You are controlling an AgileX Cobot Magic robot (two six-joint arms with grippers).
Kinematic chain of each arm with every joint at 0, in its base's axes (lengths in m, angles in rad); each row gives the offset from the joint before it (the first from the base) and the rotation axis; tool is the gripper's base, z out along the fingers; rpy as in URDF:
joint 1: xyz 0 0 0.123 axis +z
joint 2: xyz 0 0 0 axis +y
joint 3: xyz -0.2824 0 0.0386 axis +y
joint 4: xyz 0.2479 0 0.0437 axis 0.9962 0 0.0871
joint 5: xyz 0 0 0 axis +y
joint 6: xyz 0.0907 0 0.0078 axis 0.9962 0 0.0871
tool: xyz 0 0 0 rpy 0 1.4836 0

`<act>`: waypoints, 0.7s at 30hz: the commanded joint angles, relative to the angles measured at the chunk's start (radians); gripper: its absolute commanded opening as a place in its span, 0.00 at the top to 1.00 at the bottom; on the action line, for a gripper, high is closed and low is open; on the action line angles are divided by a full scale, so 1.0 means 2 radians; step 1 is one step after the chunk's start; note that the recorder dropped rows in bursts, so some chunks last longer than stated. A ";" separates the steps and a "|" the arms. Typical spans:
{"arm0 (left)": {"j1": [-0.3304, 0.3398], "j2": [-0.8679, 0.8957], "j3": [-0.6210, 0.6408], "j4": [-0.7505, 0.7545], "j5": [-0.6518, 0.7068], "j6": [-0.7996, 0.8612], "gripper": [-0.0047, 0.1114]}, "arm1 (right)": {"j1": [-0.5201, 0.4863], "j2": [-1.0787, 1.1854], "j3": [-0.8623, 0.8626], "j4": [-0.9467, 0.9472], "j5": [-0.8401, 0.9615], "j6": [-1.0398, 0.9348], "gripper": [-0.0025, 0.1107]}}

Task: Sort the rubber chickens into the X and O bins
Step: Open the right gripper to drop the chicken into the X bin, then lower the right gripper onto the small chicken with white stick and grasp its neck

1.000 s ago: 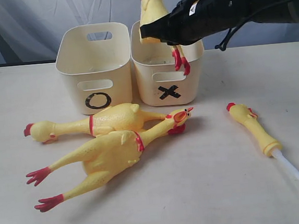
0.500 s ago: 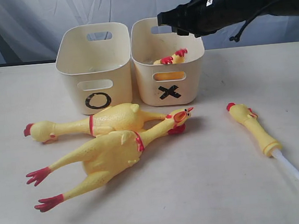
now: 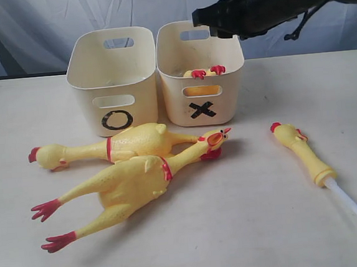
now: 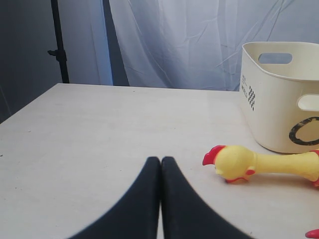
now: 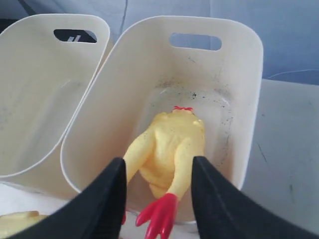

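Above the X bin (image 3: 204, 100) my right gripper (image 3: 209, 21) hangs open, holding nothing. A short rubber chicken (image 5: 172, 139) lies loose inside that bin below the open gripper (image 5: 158, 167), its red feet (image 3: 209, 72) poking over the rim. The O bin (image 3: 113, 83) stands beside it on the left. Two long chickens (image 3: 129, 143) (image 3: 130, 184) lie crossed in front of the bins. Another short chicken (image 3: 299, 150) with a white stem lies at the right. My left gripper (image 4: 160, 160) is shut and empty, high over the table away from the chickens.
Pale curtains hang behind the table. A dark stand pole (image 4: 59, 45) rises beyond the table's far left edge. The two bins touch side by side near the back of the table (image 3: 267, 213).
The right gripper opened and let the short chicken drop into the X bin, where it settled with its feet at the rim. The right arm then drew back up and to the right.
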 commanded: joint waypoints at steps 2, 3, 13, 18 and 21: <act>0.000 -0.002 0.001 0.000 -0.004 -0.002 0.96 | -0.002 -0.060 -0.003 -0.058 0.083 -0.004 0.62; 0.000 -0.002 0.001 0.000 -0.004 -0.002 0.96 | -0.002 -0.069 -0.003 -0.069 0.100 -0.004 0.62; 0.000 -0.002 0.001 0.000 -0.004 -0.002 0.96 | -0.002 -0.088 0.004 -0.094 0.353 -0.004 0.62; 0.000 -0.002 0.001 0.000 -0.004 -0.002 0.96 | -0.002 -0.087 0.036 -0.095 0.401 -0.004 0.62; 0.000 -0.002 0.001 0.000 -0.004 -0.002 0.96 | -0.002 -0.087 0.075 -0.094 0.400 -0.004 0.62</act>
